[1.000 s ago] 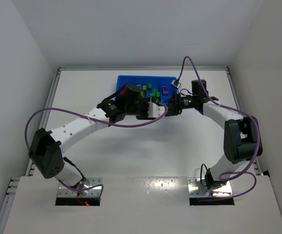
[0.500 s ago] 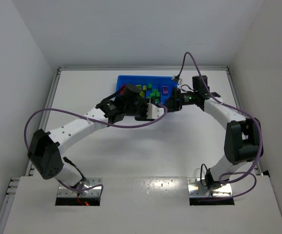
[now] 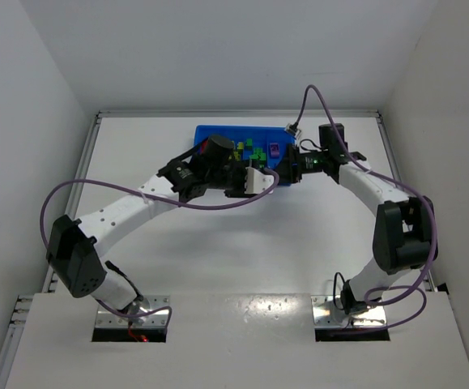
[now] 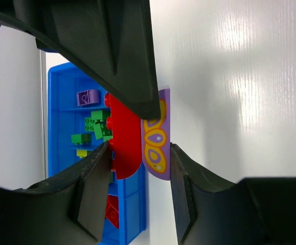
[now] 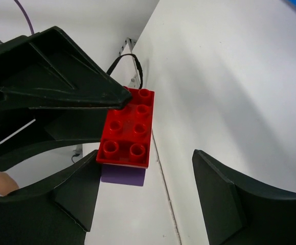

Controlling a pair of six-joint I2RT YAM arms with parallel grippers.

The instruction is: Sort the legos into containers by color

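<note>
The left gripper (image 4: 139, 148) is squeezing two legos that are stuck together: a red brick (image 5: 127, 127) and a purple piece (image 4: 158, 138) with yellow spots. It is holding them up over the table (image 5: 229, 76), just beside the blue tray (image 4: 55, 102), not in it.

The right gripper (image 5: 146, 158) is now standing wide and holding nothing. A second ago it was narrower and pressed closer in; it has been opening and backing off a little. One of its fingers is sitting right by the red brick.

The red and purple are still joined. So I am thinking this pair is not ready for sorting yet, and the right gripper is needing another pull.
</note>
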